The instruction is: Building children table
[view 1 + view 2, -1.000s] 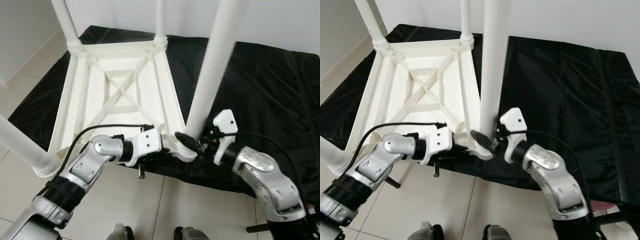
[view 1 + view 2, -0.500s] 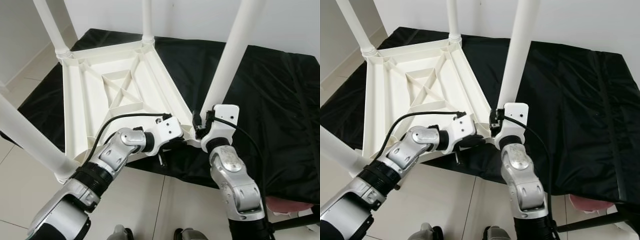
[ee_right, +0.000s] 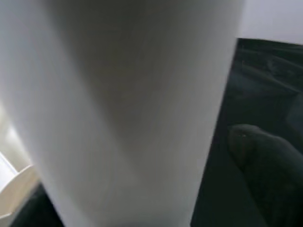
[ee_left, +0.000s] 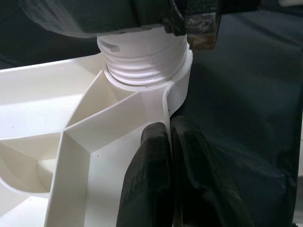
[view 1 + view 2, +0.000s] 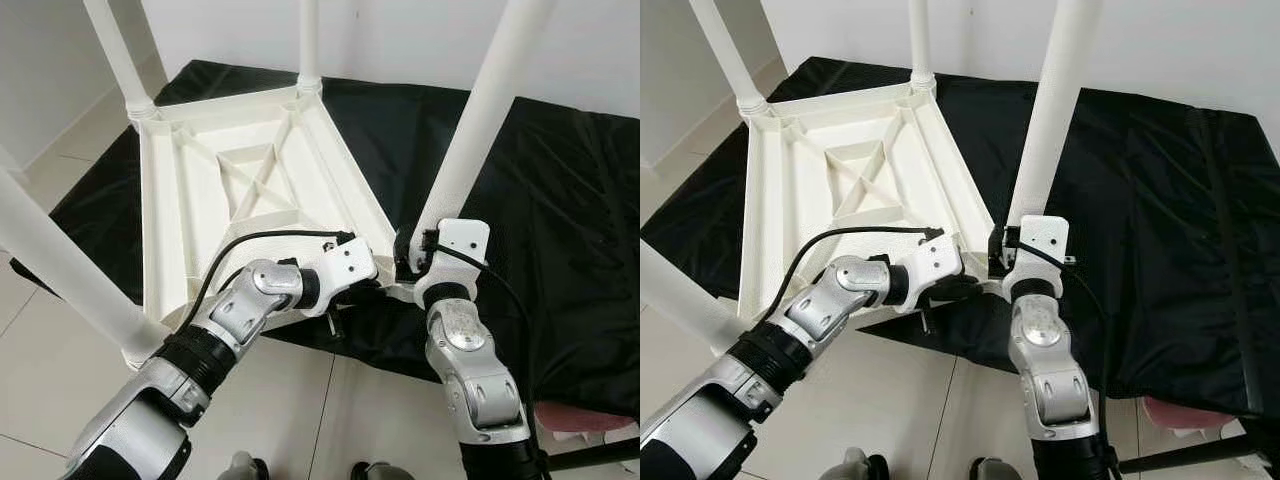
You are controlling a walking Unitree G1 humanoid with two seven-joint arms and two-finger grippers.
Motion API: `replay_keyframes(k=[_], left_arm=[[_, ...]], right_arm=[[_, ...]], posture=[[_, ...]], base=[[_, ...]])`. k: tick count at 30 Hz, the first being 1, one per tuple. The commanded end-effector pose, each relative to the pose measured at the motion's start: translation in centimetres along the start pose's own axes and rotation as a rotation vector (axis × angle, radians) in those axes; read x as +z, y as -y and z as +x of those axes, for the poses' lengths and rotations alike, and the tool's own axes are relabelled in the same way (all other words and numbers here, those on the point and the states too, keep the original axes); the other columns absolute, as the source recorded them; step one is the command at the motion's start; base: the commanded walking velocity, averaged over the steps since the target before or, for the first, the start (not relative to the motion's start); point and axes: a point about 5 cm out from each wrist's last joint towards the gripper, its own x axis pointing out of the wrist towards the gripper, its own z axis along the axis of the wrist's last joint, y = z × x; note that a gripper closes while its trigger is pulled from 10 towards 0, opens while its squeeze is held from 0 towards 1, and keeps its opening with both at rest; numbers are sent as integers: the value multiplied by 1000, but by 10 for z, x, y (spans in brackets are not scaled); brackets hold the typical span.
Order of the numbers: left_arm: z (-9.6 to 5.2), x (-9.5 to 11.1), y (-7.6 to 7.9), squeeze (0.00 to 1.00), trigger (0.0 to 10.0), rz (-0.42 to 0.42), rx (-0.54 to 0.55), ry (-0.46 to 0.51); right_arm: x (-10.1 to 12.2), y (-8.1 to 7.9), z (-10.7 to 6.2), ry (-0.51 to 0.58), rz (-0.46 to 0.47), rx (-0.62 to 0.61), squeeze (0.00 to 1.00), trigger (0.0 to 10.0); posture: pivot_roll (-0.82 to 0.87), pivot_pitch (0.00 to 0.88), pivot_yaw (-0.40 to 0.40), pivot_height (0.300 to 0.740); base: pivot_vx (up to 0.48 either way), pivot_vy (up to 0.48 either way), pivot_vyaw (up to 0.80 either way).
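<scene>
Left eye view: a white plastic children's table (image 5: 250, 190) lies upside down on a black sheet (image 5: 560, 200) spread over a work table above the pale tiled floor (image 5: 60, 350). Its underside faces up, showing a raised rim, a square inner frame and diagonal ribs that cross in an X at the middle. Round white legs stand up from the corners: a far left leg (image 5: 118, 50), a far middle leg (image 5: 309, 40), a thick near left leg (image 5: 60, 265) slanting toward the camera, and the near right leg (image 5: 480, 120), which rises from the corner closest to the robot.

The left gripper (image 4: 168, 179) is at that near corner. In the left wrist view its two black fingers (image 4: 149, 175) are pinched onto the thin white rim of the table, one on each side of the wall, just below the ribbed, threaded collar (image 4: 142, 61) where the leg screws into its socket. The left arm reaches in from the lower left with a black cable looping over it.

The right gripper (image 5: 408, 268) is at the base of the near right leg, its white wrist housing pressed close beside the pole. In the right wrist view the leg is a broad, blurred white column close to the lens, with one dark finger (image 3: 265, 165) beside it against the black sheet; whether the fingers clamp the leg I cannot tell.

A pinkish object (image 5: 585, 418) shows at the lower right edge of the sheet.
</scene>
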Motion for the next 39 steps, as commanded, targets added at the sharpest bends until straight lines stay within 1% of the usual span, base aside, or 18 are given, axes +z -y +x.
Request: replay_keyframes(k=[1,2,3,5,6,8,9,12,14,17,23,24,27,31,35,37,38,39], left_arm=[[-9,9,21,0,0,95,-283,81],[-9,9,21,0,0,95,-283,81],[-15,5,24,0,0,104,-296,63],[-15,5,24,0,0,104,-296,63],[-17,4,24,0,0,106,-300,59],[-25,0,28,0,0,119,-319,42],[-25,0,28,0,0,119,-319,42],[-36,-4,33,0,0,128,-337,26],[-39,-5,35,0,0,130,-341,20],[-53,-9,42,0,0,130,-356,3],[-59,-11,46,0,0,128,-355,-8],[-60,-11,46,0,0,126,-357,-9],[-61,-12,46,0,0,124,-360,-11],[-61,-11,45,0,0,120,-340,-10],[-55,-8,38,0,0,117,-305,3],[-55,-8,38,0,0,117,-305,3],[-53,-8,36,0,0,117,-300,6],[-49,-5,33,0,0,116,-288,17]], right_arm=[[11,18,8,38,-52,155,0,10000],[11,18,8,38,-52,155,0,10000],[24,15,5,78,-48,338,0,10000],[24,15,5,78,-48,338,0,10000],[26,14,3,75,-42,395,0,10000],[27,8,-12,62,-82,630,0,10000],[27,8,-12,62,-82,630,0,10000],[25,4,-24,44,-111,789,0,10000],[25,4,-26,40,-111,811,0,10000],[23,4,-28,32,-101,868,0,10000],[23,6,-27,24,-83,913,0,9922],[22,7,-27,20,-74,921,0,0],[22,7,-27,16,-65,931,0,0],[11,10,-21,-31,-43,854,0,0],[-15,18,-4,-147,-77,588,0,0],[-15,18,-4,-147,-77,588,0,0],[-18,19,-2,-160,-79,551,0,0],[-22,21,1,-173,-92,456,0,0]], posture=[[-71,161,56,740],[-71,161,56,740],[-72,160,55,740],[-72,160,55,740],[-72,160,55,740],[-73,157,54,740],[-73,157,54,740],[-71,155,53,740],[-71,155,53,740],[-66,153,49,740],[-56,151,43,740],[-51,150,42,740],[-52,148,40,740],[-53,148,39,740],[-57,146,37,740],[-57,146,37,740],[-57,146,37,740],[-57,145,37,740]], base=[[0,0,0],[0,0,0],[0,0,0],[0,0,0],[0,0,0],[0,0,0],[0,0,0],[0,0,0],[0,0,0],[0,0,0],[0,0,0],[0,0,0],[0,0,0],[0,0,0],[0,0,0],[0,0,0],[0,0,0],[0,0,0]])
